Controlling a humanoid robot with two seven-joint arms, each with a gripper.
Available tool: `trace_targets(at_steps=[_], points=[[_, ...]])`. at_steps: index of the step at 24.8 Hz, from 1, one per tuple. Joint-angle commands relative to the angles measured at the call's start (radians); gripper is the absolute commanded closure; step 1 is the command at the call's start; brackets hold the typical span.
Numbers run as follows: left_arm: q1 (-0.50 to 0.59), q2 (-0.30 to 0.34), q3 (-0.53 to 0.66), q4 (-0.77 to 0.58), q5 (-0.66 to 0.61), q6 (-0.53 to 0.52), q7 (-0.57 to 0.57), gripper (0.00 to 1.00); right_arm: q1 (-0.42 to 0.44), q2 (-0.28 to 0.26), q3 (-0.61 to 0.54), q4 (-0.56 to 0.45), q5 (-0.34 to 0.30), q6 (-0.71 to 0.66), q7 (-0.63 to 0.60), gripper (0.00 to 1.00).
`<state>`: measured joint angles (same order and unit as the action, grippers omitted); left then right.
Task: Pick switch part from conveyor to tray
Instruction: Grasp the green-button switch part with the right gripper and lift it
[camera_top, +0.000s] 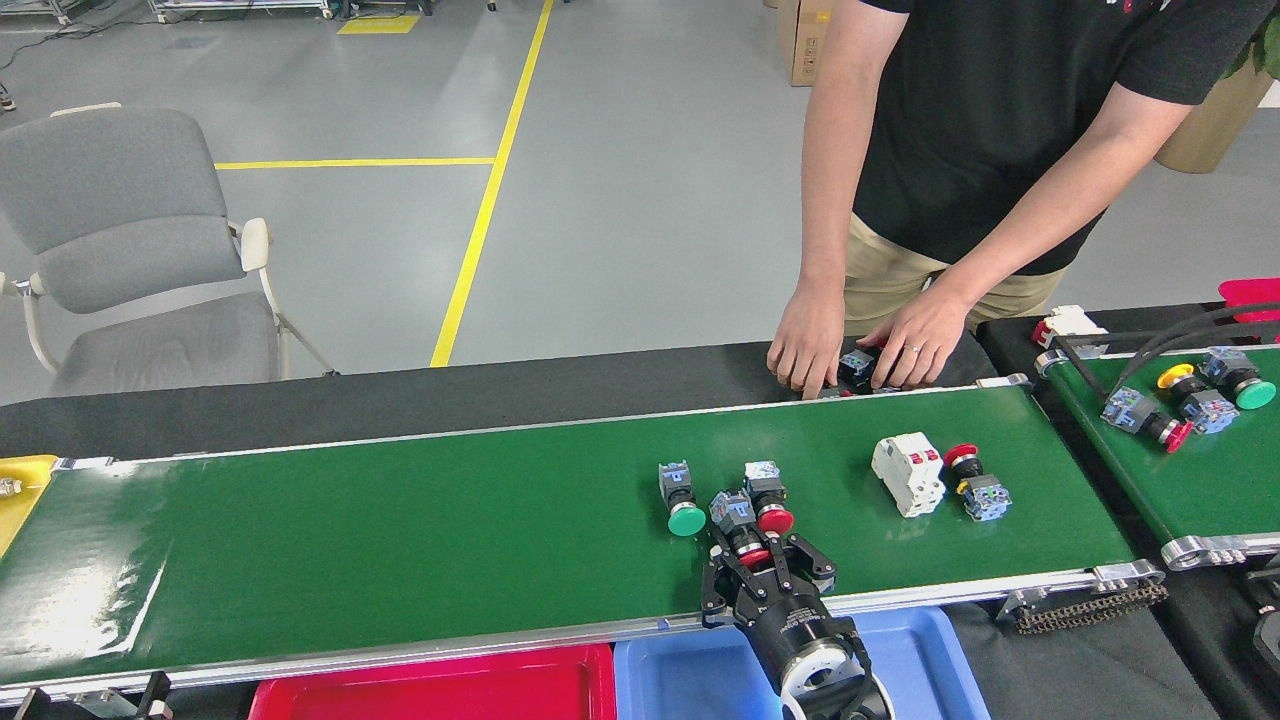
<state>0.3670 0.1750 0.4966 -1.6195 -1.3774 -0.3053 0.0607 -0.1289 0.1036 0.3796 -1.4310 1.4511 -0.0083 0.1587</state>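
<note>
Green glossy conveyor belt (400, 530), head view: right gripper (762, 565) pinching the red-capped push-button switch part (740, 535), which sits on the belt beside a second red-capped switch (768, 495). Judged mid-grasp; lift and transfer to blue plastic tray (680, 680) remain. Part: black barrel, blue-grey contact block. Left gripper not seen.

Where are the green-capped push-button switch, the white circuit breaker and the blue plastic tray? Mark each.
green-capped push-button switch (686, 519): head view, on its round green cap.
white circuit breaker (908, 474): head view, middle of its body.
blue plastic tray (680, 680): head view, bare floor.
</note>
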Motion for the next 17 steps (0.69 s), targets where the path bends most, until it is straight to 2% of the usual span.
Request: trace_targets(at_steps=[1, 3, 5, 6, 7, 8, 10, 15, 17], points=[[0.003, 0.012, 0.003, -0.01, 0.001, 0.0, 0.005, 0.0, 0.02, -0.002, 0.056, -0.072, -0.003, -0.072, -0.005, 0.98], [0.003, 0.012, 0.003, -0.01, 0.001, 0.0, 0.004, 0.0, 0.058, -0.004, 0.127, -0.138, 0.0, -0.171, -0.005, 0.98], [0.003, 0.012, 0.005, -0.01, 0.001, 0.0, 0.005, 0.0, 0.074, -0.013, 0.209, -0.158, 0.002, -0.259, -0.005, 0.87], [0.003, 0.012, 0.003, -0.01, 0.001, 0.0, 0.005, 0.0, 0.074, -0.018, 0.263, -0.157, 0.005, -0.28, -0.005, 0.66], [-0.002, 0.012, 0.003, -0.01, 0.001, 0.0, 0.005, 0.0, 0.072, -0.018, 0.306, -0.154, 0.006, -0.282, -0.005, 0.28], [-0.008, 0.014, 0.003, -0.01, 0.0, -0.002, 0.004, 0.0, 0.072, -0.018, 0.343, -0.147, 0.006, -0.279, -0.005, 0.02], [-0.01, 0.014, 0.003, -0.008, 0.0, -0.002, 0.005, 0.0, 0.067, -0.013, 0.38, -0.121, 0.006, -0.28, -0.005, 0.01], [-0.005, 0.012, 0.003, -0.008, -0.002, -0.002, 0.004, 0.0, 0.074, -0.012, 0.36, -0.134, -0.005, -0.279, -0.005, 0.01], [0.004, 0.011, 0.007, -0.01, 0.0, -0.002, 0.005, 0.0, 0.11, -0.027, 0.242, -0.198, -0.021, -0.271, -0.008, 0.02]])
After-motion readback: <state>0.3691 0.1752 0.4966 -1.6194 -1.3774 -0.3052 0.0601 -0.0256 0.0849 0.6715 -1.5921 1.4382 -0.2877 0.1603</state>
